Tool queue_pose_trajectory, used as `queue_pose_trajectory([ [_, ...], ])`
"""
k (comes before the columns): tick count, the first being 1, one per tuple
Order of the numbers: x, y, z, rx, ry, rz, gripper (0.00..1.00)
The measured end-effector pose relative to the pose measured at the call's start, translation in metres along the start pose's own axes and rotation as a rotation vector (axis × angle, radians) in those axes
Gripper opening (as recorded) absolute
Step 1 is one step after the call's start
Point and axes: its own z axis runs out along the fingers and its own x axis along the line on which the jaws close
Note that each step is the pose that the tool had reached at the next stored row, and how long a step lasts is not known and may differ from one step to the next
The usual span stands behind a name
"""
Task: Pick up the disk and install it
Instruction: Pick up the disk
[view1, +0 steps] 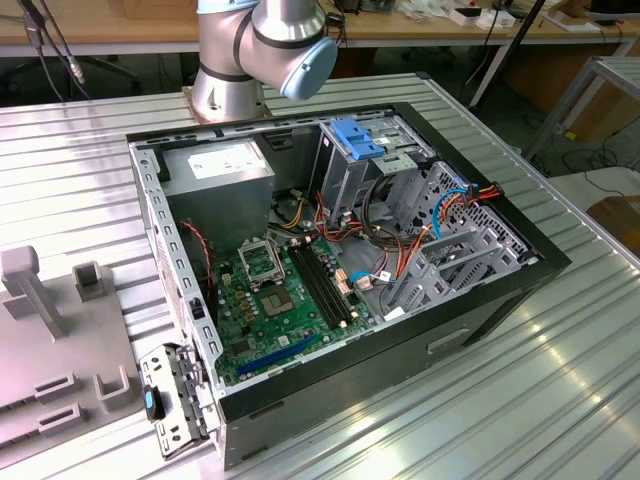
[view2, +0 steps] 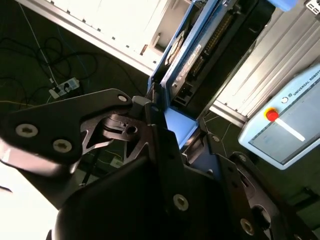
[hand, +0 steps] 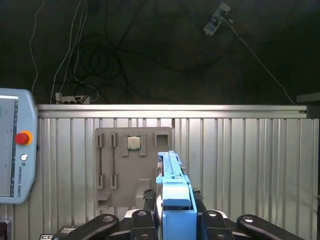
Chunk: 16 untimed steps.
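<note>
Black gripper (hand: 176, 214) pinched on blue-railed grey metal disk (hand: 171, 172), open black computer case (view1: 487, 318) holding green motherboard (view1: 272, 312)

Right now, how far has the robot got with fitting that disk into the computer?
Done: the pick-up. In the first wrist view the gripper is shut on the disk, held edge-on off the ribbed table. In hand: the disk itself. Left: the installing, since it is not yet inside the open computer case.
</note>
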Motion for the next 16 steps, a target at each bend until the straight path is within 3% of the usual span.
queue_pose_trajectory([
  [11,0.0,-0.0014,-0.0017,-0.0001,0.0,0.0,0.37],
  [16,-0.0001,-0.0122,-0.0015,0.0,0.0,0.0,0.37],
])
